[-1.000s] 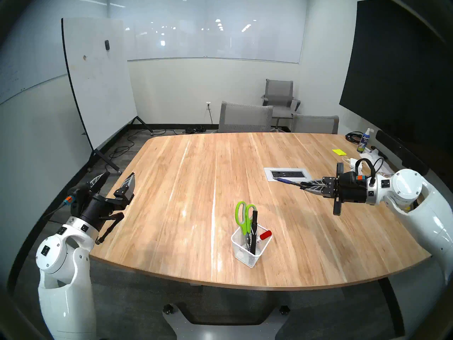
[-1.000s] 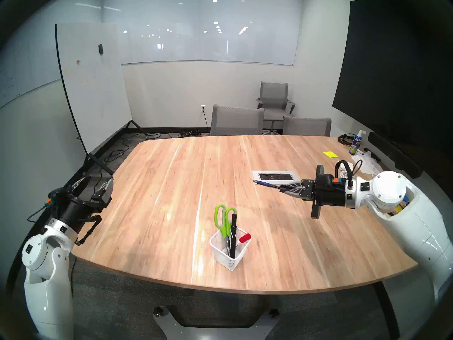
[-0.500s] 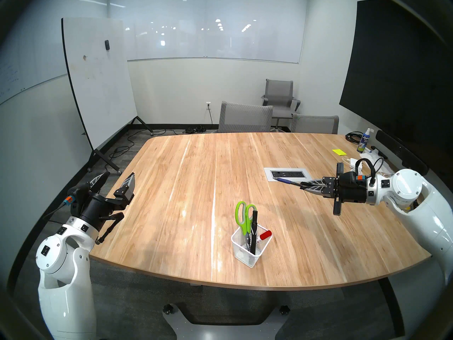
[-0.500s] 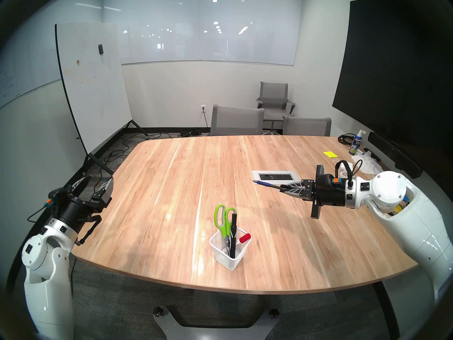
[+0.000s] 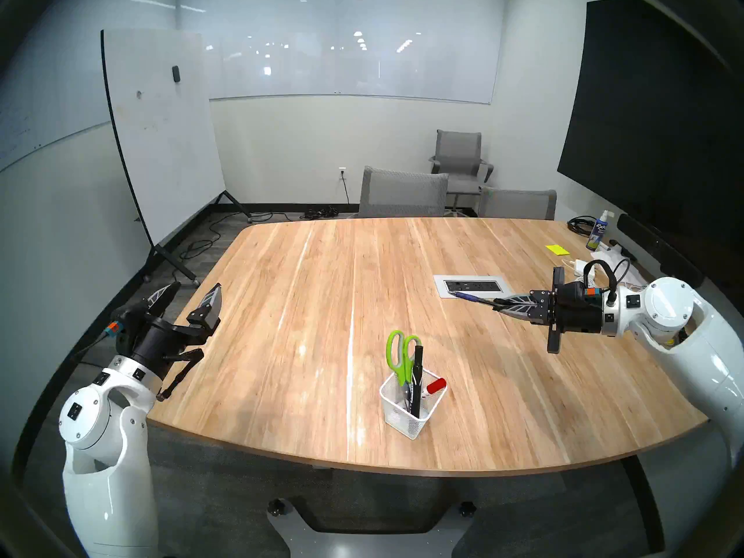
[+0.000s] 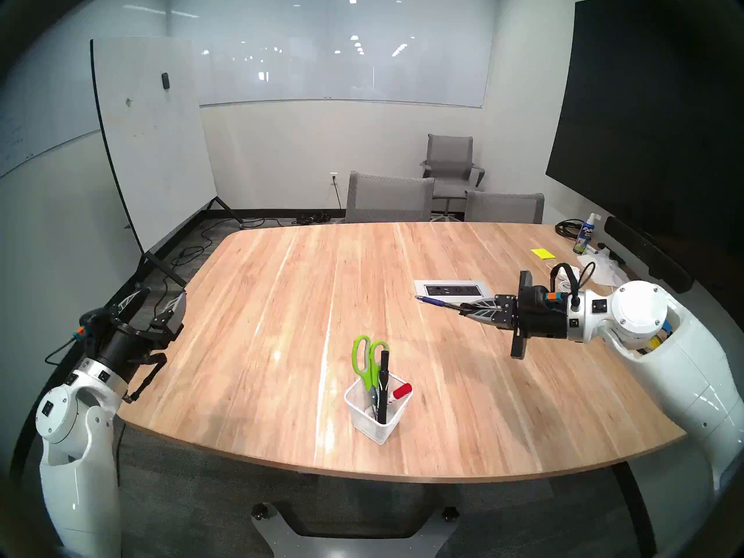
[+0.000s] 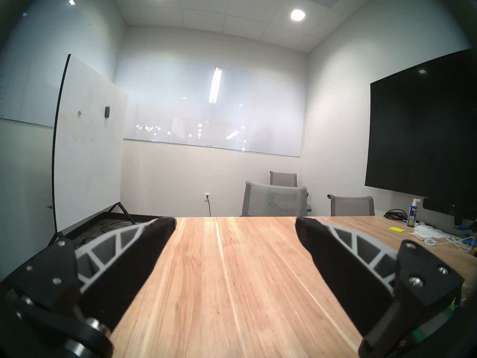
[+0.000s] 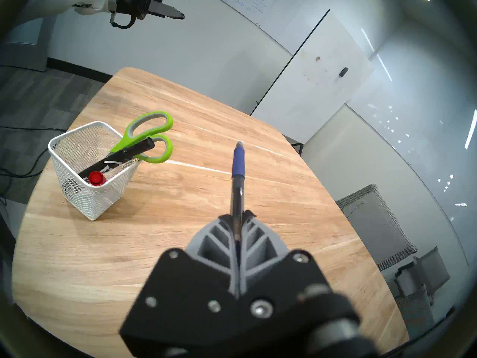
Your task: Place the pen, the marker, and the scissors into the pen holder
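The white mesh pen holder (image 5: 406, 418) (image 6: 372, 424) (image 8: 87, 194) stands near the table's front edge. In it lean the green-handled scissors (image 5: 398, 352) (image 8: 152, 127), a black marker (image 5: 416, 378) (image 8: 121, 156) and a red-capped marker (image 5: 436, 385) (image 8: 96, 178). My right gripper (image 5: 499, 303) (image 6: 467, 306) (image 8: 237, 218) hovers over the table's right side, shut on the blue pen (image 5: 469, 296) (image 6: 435, 301) (image 8: 238, 166), which points left. My left gripper (image 5: 193, 293) (image 7: 235, 227) hangs open and empty at the table's left edge.
A power outlet plate (image 5: 469, 286) is set in the table beyond the pen. At the far right lie a yellow sticky pad (image 5: 556, 249), a spray bottle (image 5: 598, 231), cables and tissues. Grey chairs (image 5: 402, 192) stand behind the table, a whiteboard (image 5: 161, 134) at left.
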Robot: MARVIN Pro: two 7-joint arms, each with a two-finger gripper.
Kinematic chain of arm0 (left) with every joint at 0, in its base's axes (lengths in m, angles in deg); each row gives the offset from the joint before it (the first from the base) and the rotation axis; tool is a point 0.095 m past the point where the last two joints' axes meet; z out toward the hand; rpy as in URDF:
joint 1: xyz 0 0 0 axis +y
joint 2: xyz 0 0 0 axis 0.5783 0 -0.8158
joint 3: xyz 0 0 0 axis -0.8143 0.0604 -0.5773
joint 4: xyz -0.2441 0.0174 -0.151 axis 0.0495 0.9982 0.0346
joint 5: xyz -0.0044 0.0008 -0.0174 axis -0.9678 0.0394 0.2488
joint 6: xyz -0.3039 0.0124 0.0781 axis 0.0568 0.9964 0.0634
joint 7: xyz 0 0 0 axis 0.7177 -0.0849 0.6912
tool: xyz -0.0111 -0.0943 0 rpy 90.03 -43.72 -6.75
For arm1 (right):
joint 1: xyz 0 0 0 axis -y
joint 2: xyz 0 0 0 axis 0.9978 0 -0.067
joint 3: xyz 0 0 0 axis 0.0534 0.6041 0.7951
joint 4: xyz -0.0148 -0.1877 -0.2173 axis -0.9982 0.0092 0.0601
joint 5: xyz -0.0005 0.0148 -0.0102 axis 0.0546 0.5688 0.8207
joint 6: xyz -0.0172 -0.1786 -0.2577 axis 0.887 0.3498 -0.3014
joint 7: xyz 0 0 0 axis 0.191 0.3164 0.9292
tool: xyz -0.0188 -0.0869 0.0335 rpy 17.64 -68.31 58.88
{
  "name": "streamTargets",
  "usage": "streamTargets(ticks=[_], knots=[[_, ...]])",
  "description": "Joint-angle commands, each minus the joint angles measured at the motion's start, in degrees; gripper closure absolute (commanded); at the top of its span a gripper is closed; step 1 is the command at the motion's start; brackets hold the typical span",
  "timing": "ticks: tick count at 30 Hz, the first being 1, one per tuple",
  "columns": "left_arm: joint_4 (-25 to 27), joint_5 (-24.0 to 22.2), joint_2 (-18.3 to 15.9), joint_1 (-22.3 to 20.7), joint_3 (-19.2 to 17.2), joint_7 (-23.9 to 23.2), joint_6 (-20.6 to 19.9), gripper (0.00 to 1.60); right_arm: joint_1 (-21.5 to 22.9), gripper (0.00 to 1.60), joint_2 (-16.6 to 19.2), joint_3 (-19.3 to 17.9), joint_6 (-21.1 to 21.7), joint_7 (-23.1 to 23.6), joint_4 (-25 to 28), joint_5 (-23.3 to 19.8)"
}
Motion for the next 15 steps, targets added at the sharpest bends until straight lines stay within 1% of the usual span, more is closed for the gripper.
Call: streamTargets(ticks=[1, 15], knots=[[1.26, 0.02, 0.1, -0.04, 0.12, 0.06, 0.06, 0.0, 0.77, 1.6, 0.17, -0.61, -0.04, -0.15, 0.27, -0.12], [1.26, 0.03, 0.11, -0.05, 0.11, 0.05, 0.05, 0.0, 0.77, 1.6, 0.17, -0.61, -0.04, -0.15, 0.27, -0.12]])
